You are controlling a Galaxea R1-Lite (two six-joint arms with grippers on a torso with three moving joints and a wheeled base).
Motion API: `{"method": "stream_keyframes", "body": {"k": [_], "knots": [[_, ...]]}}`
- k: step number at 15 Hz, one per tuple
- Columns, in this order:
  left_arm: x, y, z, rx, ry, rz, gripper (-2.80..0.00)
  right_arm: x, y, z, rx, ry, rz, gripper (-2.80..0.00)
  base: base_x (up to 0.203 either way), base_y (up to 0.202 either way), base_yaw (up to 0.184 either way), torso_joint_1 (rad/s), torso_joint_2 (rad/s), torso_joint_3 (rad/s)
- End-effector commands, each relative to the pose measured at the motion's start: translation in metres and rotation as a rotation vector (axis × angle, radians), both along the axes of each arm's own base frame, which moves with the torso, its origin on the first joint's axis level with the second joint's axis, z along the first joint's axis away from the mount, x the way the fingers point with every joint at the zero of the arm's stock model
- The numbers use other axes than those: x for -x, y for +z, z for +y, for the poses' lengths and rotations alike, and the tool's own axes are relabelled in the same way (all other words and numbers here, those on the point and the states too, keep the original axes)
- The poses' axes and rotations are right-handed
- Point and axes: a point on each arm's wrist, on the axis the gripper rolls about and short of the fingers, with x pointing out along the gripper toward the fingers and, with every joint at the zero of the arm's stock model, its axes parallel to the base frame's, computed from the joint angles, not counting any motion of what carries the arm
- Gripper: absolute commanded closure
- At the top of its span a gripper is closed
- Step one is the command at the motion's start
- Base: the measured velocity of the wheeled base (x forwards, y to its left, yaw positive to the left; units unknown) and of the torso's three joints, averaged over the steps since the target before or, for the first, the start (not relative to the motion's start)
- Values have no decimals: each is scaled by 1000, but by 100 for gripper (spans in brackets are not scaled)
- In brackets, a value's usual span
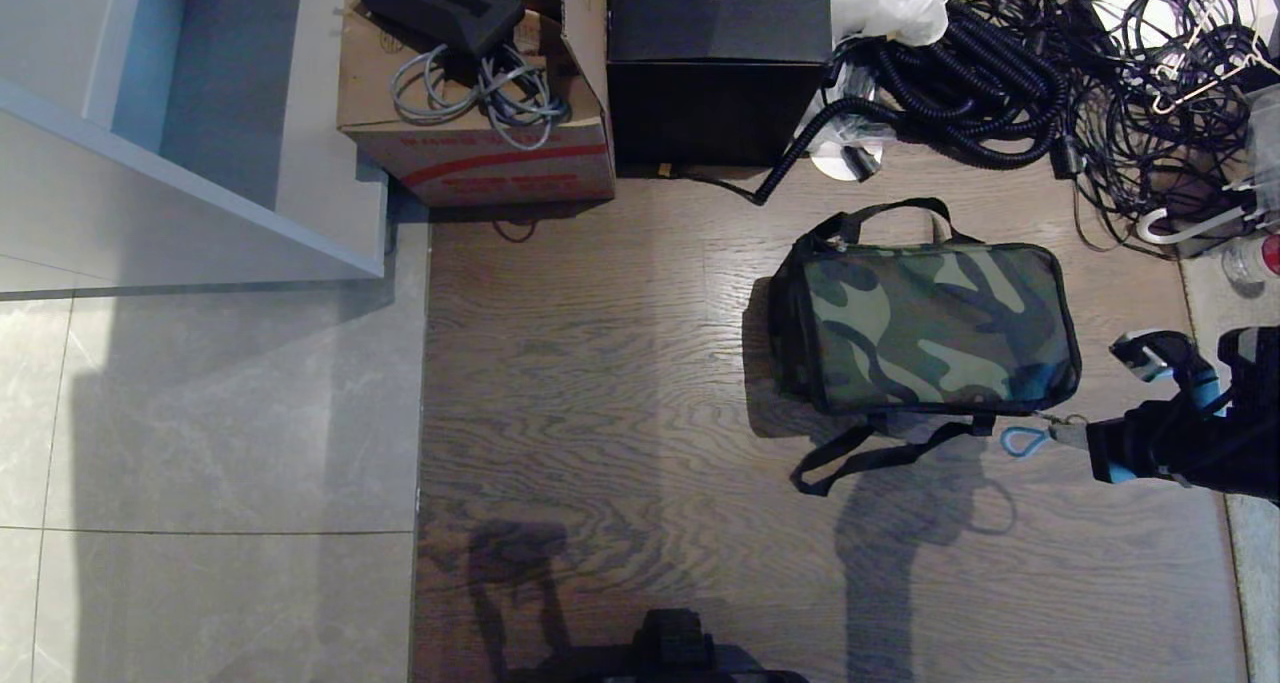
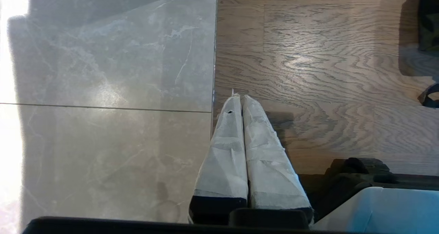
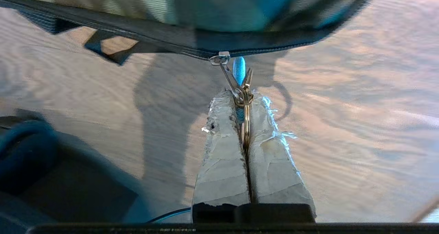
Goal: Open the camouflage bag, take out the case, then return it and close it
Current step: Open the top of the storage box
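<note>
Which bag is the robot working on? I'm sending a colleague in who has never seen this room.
On the wooden floor, in front of the black box and the cable tangle, lies the camouflage bag. The right gripper is shut on its zipper ring. Nothing else nearby is camouflage-patterned.
</note>
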Motion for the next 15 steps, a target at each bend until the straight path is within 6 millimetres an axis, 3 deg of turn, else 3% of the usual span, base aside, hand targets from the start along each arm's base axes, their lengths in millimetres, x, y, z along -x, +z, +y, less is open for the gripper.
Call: {"method": "stream_keyframes", "body": {"k": [1,5,9,11,15], "knots": [[0,0,0,0,0,0,0,2,2,-6,23,-4,-11,0,0,0,0,0,0,0],[0,0,0,0,0,0,0,8,-16,-18,79,15,56,0,0,0,0,0,0,0],[0,0,0,0,0,0,0,5,-18,-26,114,16,56,0,0,0,0,0,0,0],[0,0,0,0,0,0,0,16,-20,-9,49,40,87,0,0,0,0,0,0,0],[0,0,0,0,0,0,0,24,-12,49,-168,115,134,0,0,0,0,0,0,0]]}}
